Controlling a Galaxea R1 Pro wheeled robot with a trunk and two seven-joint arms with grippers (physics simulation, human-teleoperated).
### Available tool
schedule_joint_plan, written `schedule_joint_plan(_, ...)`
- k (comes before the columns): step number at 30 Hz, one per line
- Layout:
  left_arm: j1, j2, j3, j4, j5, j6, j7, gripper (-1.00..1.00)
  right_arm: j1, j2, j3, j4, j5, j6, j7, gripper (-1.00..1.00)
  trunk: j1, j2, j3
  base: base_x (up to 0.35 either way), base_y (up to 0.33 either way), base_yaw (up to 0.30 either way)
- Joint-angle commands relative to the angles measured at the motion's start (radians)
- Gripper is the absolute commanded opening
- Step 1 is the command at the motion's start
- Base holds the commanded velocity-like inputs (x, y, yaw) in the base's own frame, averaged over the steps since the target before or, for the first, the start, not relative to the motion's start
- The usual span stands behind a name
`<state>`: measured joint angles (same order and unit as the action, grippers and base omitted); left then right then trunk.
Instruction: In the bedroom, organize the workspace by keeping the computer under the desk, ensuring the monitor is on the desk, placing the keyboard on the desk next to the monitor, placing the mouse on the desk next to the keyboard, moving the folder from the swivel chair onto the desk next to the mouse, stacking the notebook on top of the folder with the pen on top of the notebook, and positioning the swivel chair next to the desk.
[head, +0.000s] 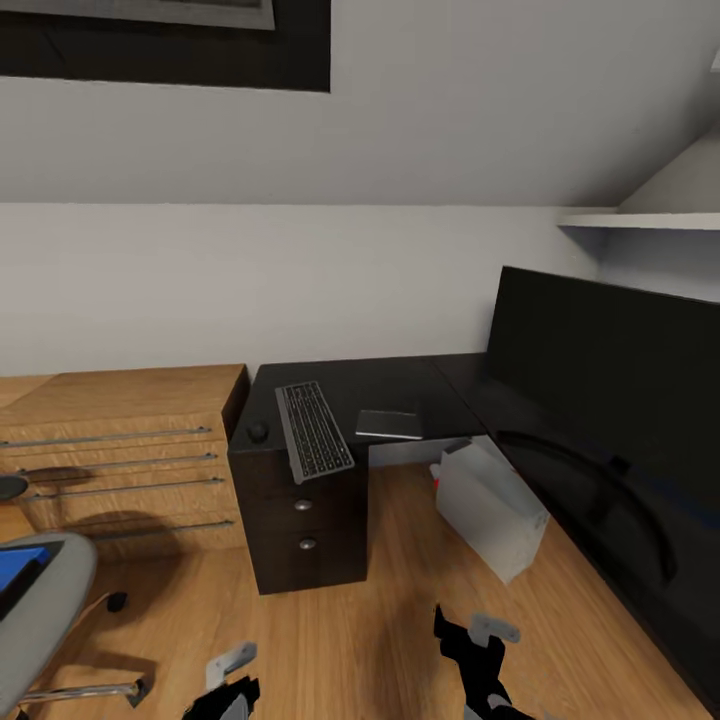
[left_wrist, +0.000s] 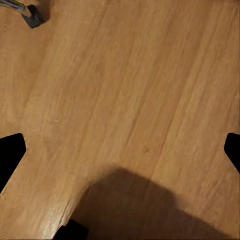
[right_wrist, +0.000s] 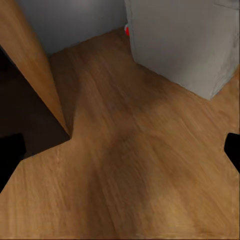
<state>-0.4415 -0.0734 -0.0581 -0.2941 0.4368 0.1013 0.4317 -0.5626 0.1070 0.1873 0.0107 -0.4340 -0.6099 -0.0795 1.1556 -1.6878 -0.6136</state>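
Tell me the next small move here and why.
Probably turn toward the chair at the left and reach the left gripper for the blue folder on its seat. The keyboard, mouse and notebook already lie on the desk; the folder doesn't, and both grippers look empty.

Swivel chair (head: 35, 610) and its blue folder (head: 18, 572) cropped at frame edge; monitor (head: 610, 390) cropped at right; computer (head: 490, 505) partly under tabletop (head: 400, 385).
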Motion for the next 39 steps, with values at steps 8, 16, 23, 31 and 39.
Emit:
schedule_joint_plan(8, 0.0, -0.001, -0.041, 0.173, -0.02, -0.179, -0.062, 1.0, 0.075, -0.05, 0.011, 0.01, 0.009, -0.013, -0.012, 1.0, -0.031, 0.056, 0.024, 0.0, 0.0, 0.0)
schedule_joint_plan(16, 0.0, -0.01, -0.093, 0.235, -0.075, -0.279, -0.08, 1.0, 0.156, -0.089, 0.015, 0.011, 0.019, -0.034, -0.006, 1.0, -0.062, 0.112, 0.049, 0.0, 0.0, 0.0)
schedule_joint_plan(23, 0.0, -0.016, -0.097, 0.255, -0.082, -0.301, -0.08, 1.0, 0.164, -0.088, 0.023, 0.012, 0.053, -0.04, -0.006, 1.0, -0.088, 0.161, 0.071, 0.0, 0.0, 0.0)
schedule_joint_plan(31, 0.0, -0.017, -0.098, 0.26, -0.084, -0.307, -0.08, 1.0, 0.166, -0.067, 0.026, 0.012, 0.07, -0.041, -0.006, 1.0, -0.119, 0.217, 0.096, -0.011, 0.0, 0.0)
schedule_joint_plan(39, 0.0, -0.026, -0.1, 0.269, -0.085, -0.304, -0.08, 1.0, 0.173, -0.033, 0.026, 0.014, 0.07, -0.039, -0.007, 1.0, -0.15, 0.273, 0.121, -0.256, 0.0, 0.0)
